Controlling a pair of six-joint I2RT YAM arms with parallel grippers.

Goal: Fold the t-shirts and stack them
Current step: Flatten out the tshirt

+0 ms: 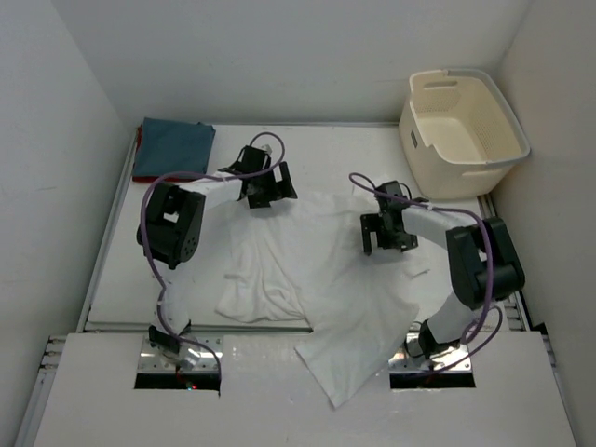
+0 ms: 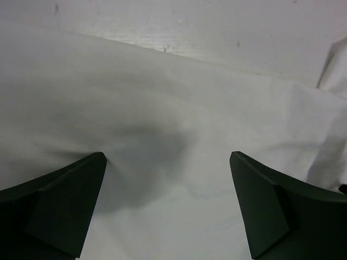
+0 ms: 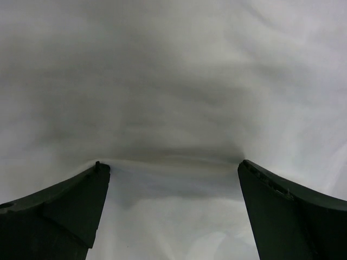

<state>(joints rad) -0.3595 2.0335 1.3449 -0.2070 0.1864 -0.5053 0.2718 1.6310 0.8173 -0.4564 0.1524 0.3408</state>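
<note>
We see the left end effector (image 1: 270, 193) and the right end effector (image 1: 385, 242) both wide open over the crumpled white t-shirt (image 1: 307, 270) on the bench (image 1: 121, 279), holding nothing.

Three t-shirts: one white t-shirt (image 1: 317, 270) spread mid-counter (image 1: 130, 279), one blue-grey t-shirt (image 1: 174, 147) folded at the far left corner, and one red t-shirt (image 1: 137, 140) edging out beneath it. One basket (image 1: 447, 172) at the far right corner. Two arms: left end effector (image 1: 265, 186), right end effector (image 1: 384, 233).
</note>
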